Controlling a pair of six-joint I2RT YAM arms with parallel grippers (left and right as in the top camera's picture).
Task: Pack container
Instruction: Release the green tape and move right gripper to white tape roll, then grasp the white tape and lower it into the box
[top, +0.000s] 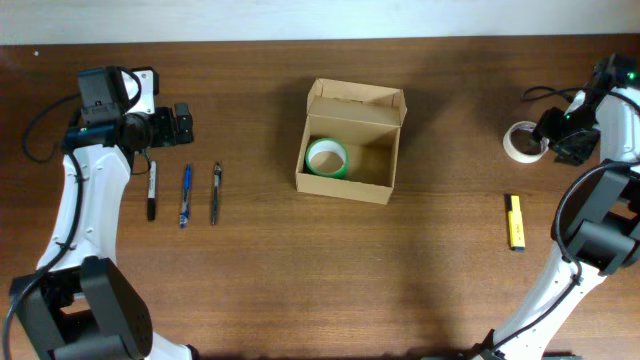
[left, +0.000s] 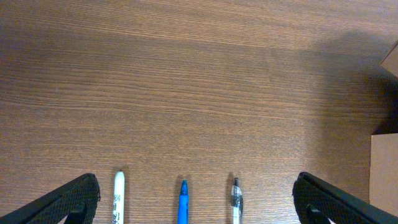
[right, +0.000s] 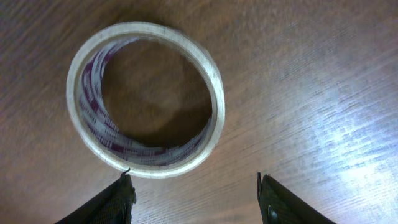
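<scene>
dark wooden table (top: 300, 270) bears the clear plastic tape roll (right: 149, 163) just ahead of your right gripper (right: 194, 186), jaws apart: drop one finger inside the ring and pinch its wall.

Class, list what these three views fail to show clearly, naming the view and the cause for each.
- Left wrist view: the three pens are cut off by the bottom edge; only tips show.
- Left wrist view: the container is cut off by the right edge.
- Overhead view: the clear tape roll is partly hidden by the right hand.
- Overhead view: any print on the yellow highlighter is too small.
</scene>
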